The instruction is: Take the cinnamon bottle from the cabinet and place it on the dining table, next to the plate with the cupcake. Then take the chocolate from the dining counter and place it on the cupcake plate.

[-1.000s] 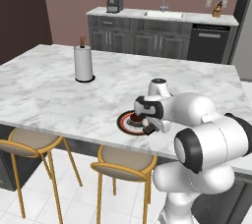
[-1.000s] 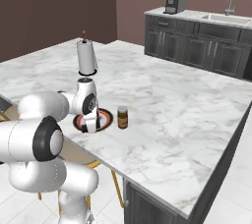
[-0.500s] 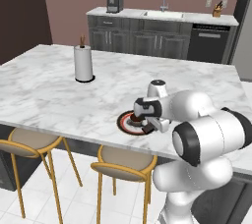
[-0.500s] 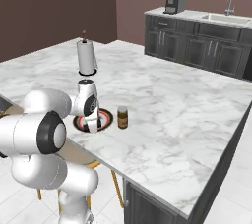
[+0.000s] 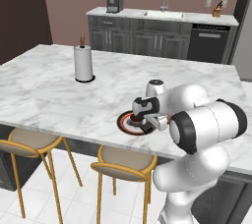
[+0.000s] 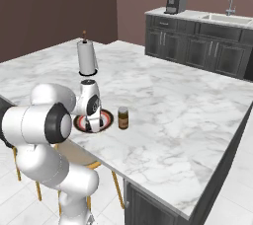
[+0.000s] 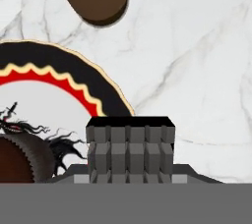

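1. Gripper [image 6: 94, 126] low over the plate [image 6: 105, 119], fingers [image 7: 129, 149] apart with nothing between them.
2. Cupcake [image 7: 22, 159] on the plate beside the fingers.
3. Jar [image 6: 123, 118] upright just beside the plate on the marble table [image 6: 188, 120].
4. Paper towel roll [image 5: 83, 63] farther back.

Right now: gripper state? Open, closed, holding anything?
Gripper: open, holding nothing, low over the rim of the plate.
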